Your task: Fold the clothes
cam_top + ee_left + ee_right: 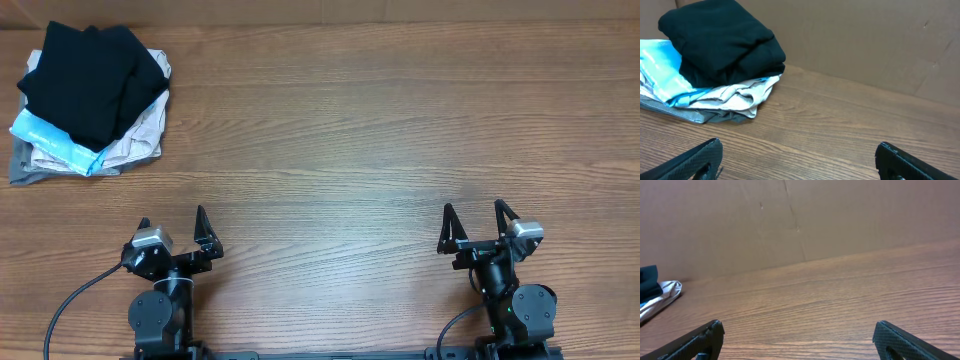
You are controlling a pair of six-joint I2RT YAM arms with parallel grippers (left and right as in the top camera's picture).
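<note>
Clothes [92, 80] folded atop garment pile [125, 150], left tool [172, 218] and right tool [474, 208] wide, both raised at near edge

There is one worktop [350, 150]. It carries four garments in all: one black shirt [92, 82], one beige garment [135, 140], one light-blue garment [50, 138] and one grey garment [25, 170]. There are two claws, the left claw [172, 217] and the right claw [474, 207]. Each claw has two fingers [695, 159], so four together. One cardboard wall [840, 215] is behind.
</note>
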